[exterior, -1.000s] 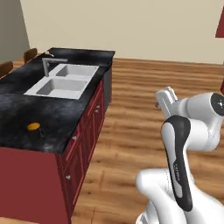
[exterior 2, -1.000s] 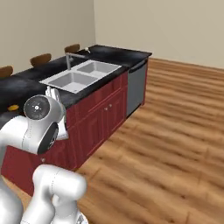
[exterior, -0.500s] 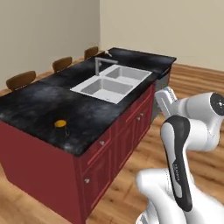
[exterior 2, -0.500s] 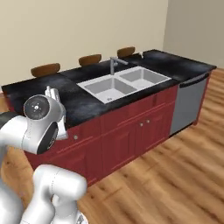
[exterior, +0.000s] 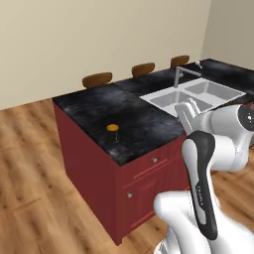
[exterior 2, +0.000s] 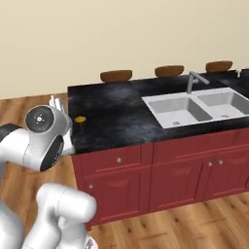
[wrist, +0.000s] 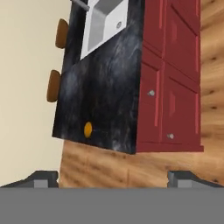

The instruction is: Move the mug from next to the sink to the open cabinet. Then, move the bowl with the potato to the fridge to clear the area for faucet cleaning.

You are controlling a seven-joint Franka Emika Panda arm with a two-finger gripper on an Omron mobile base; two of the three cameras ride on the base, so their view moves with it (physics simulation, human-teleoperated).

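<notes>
Mug (exterior: 113,130): dark, orange-topped, upright on the black marbled counter (exterior: 99,106), alone near the island's corner, well apart from the sink (exterior: 198,94) and faucet (exterior: 179,75). Gripper (wrist: 113,177): jaws spread wide, holding nothing, raised off the island's end above the wood floor (wrist: 131,168).

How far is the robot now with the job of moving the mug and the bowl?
Nothing looks done yet. The mug stands on the black counter, left of the sink, untouched. The gripper is open, holds nothing and looks down at the island from a distance. Left to do: pick up the mug and carry it to the cabinet, then the whole bowl step.
</notes>
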